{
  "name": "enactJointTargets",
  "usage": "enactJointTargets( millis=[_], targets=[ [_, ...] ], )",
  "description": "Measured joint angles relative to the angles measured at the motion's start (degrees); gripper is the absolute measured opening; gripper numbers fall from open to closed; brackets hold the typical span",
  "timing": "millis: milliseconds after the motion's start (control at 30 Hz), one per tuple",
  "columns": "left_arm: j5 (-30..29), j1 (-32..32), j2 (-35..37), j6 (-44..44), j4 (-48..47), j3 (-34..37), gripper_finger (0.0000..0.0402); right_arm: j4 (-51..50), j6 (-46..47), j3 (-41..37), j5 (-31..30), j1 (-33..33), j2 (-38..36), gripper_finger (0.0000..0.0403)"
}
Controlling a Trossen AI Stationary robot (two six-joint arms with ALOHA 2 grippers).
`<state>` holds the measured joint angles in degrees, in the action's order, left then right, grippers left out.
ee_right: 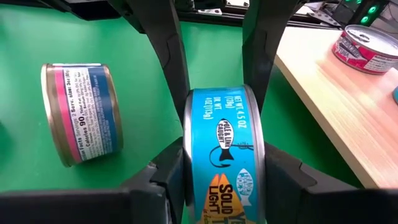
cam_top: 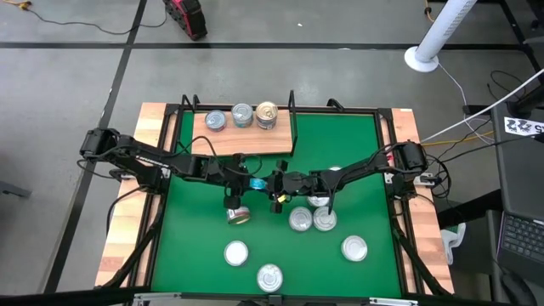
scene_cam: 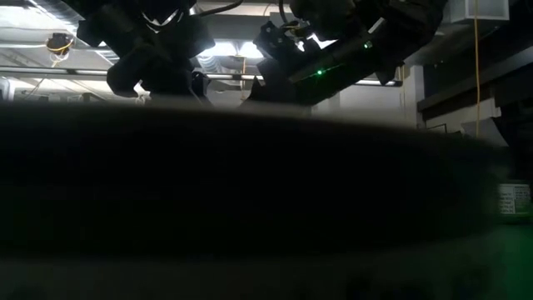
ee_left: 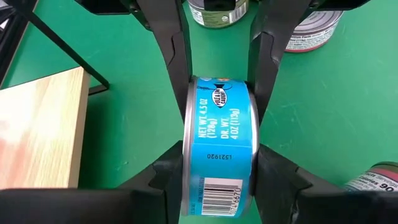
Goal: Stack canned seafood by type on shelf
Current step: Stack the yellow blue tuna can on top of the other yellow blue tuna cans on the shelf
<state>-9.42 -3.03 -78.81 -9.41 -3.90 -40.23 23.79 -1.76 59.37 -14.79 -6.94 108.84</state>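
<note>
With both my left pincer point(cam_top: 246, 183) and right pincer point(cam_top: 274, 185) clamped on one blue tin point(ee_left: 221, 155), I judged one should release before shelving.

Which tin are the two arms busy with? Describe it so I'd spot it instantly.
Find the green mat, then the spot near the corner of the wooden shelf where the left gripper and right gripper meet. Clamped between them is a bright blue tin; every other tin sits loose on mat or shelf.
</note>
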Motion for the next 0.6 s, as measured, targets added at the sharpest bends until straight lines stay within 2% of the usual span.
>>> enactJointTargets(
  millis=[133,400,600],
  targets=[
    [-0.2,0.0,0.0,-0.8,0.0,0.0,0.0141,-3.9,0.0,1.7,-0.9,0.0,0.0,0.0152],
    [-0.6,0.0,0.0,-1.3,0.4,0.0,0.0141,-24.2,0.0,12.1,-1.1,0.3,0.0,0.0152],
    [-1.0,0.1,0.0,-1.5,0.6,0.0,0.0141,-28.9,-1.2,14.6,-0.7,1.0,0.0,0.0152]
  ],
)
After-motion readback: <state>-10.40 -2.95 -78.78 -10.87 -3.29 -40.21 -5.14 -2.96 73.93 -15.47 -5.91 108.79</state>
